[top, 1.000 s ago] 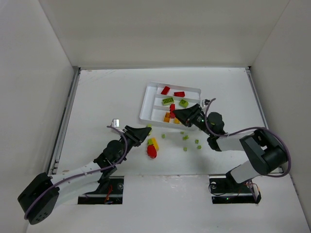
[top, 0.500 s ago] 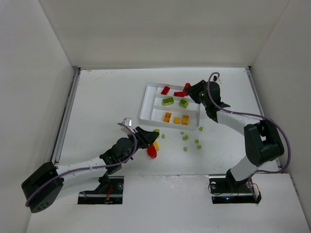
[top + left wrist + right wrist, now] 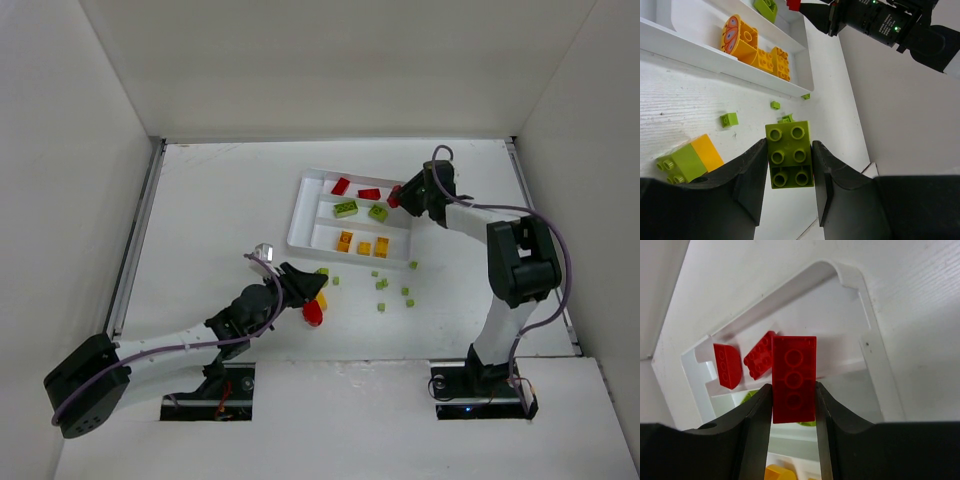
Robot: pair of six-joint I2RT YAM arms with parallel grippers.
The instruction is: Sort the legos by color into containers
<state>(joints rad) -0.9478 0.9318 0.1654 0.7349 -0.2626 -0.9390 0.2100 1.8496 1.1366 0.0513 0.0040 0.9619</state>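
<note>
Left gripper (image 3: 788,162) clamps a lime brick (image 3: 789,142), tray (image 3: 297,222) at its one o'clock; it could slip in transit. Farther, right gripper (image 3: 793,395) pinches a red brick (image 3: 794,371) over the tray's far slot; released near the rim, it may bounce out.

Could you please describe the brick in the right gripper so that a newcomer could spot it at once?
Find the white tray; the right gripper hangs over its far right corner. Clamped in it is a long red brick whose facing side shows three circles. Unlike the two red bricks lying in the slot below, it is held off the tray.
</note>
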